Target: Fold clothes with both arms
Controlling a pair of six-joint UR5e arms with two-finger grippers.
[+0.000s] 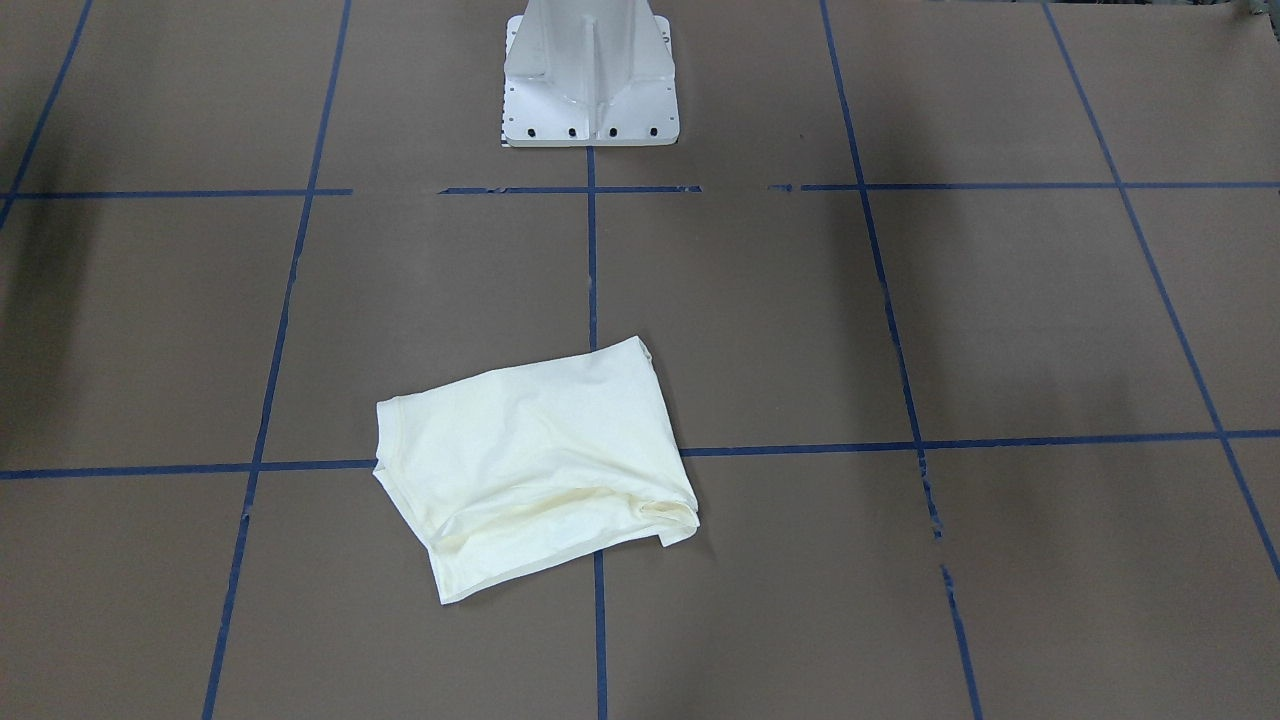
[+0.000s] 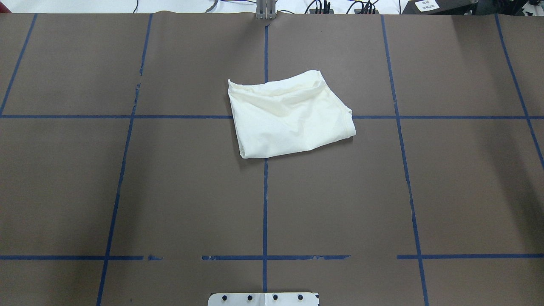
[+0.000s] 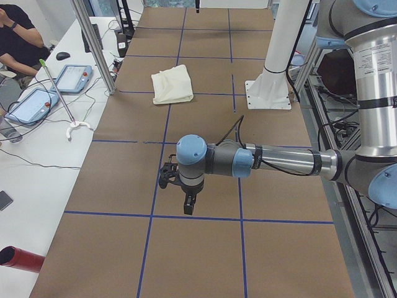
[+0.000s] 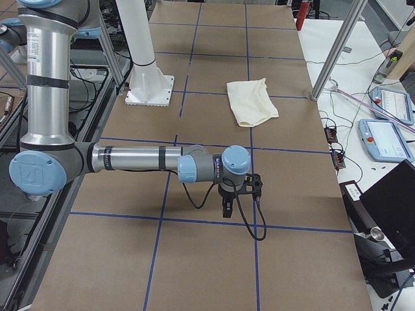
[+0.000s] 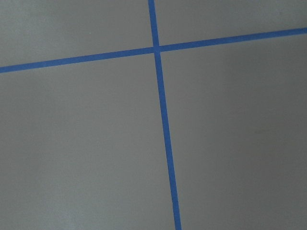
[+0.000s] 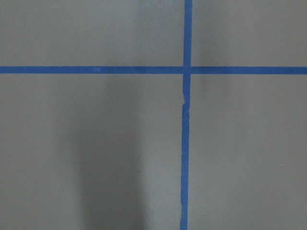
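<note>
On the table [image 1: 1000, 320], a folded shirt [image 1: 535, 470] (plain cream).

Opposed end cameras, shared shirt [image 3: 172, 85]

1. On the right arm [image 4: 130, 159], the big light-blue joint cap [image 4: 31, 173] by the shoulder carries a logo I read as "UR".
2. A white sticker [image 3: 378, 59] on the upright tube of the left arm [image 3: 291, 162] has printed lines, too small for me to read.
3. A white label [image 2: 427, 5] on a dark box [image 2: 446, 6] beyond the far edge of the surface [image 2: 191, 191] bears dark characters I cannot make out.
4. A small white tag [image 4: 352, 191] lies on the side table [image 4: 382, 175]; its print is illegible.
</note>
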